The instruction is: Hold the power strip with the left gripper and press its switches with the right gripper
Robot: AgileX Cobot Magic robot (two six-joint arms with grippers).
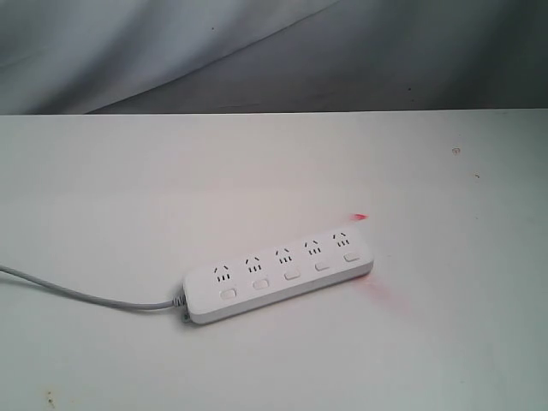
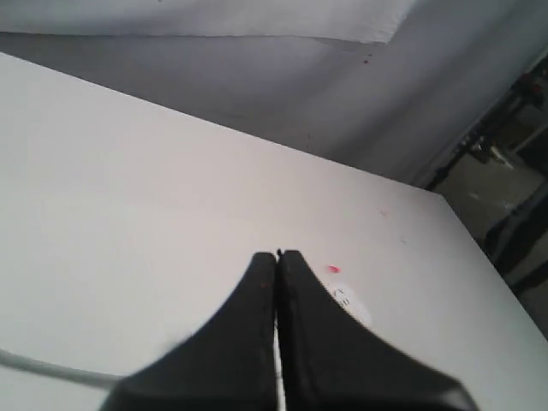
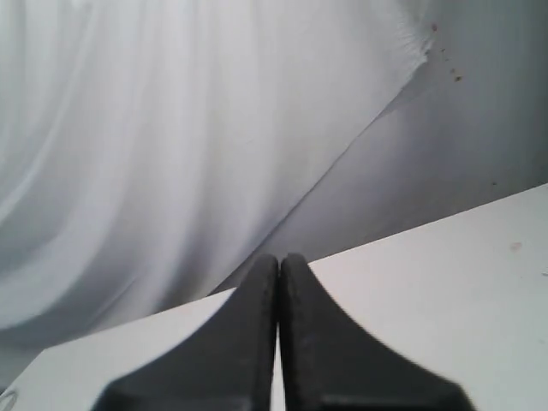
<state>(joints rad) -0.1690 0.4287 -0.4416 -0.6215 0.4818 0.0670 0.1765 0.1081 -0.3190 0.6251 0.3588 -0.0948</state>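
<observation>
The white power strip [image 1: 278, 278] lies flat on the white table, slanting up to the right, its grey cord [image 1: 86, 295] running off to the left. Its five switches [image 1: 292, 275] sit in a row below the socket sets. No arm shows in the exterior view. In the left wrist view my left gripper [image 2: 278, 255] is shut and empty, and a rounded end of the power strip [image 2: 353, 306] peeks out beside its fingers. My right gripper [image 3: 279, 258] is shut with nothing in it, facing the curtain above the table's far edge.
A small red mark [image 1: 360, 217] lies on the table just behind the strip's right end, with a faint red glow [image 1: 374, 289] beside that end. A grey-white curtain [image 1: 257, 51] hangs behind the table [image 1: 128, 188]. Dark frames [image 2: 514, 163] stand past the table's side.
</observation>
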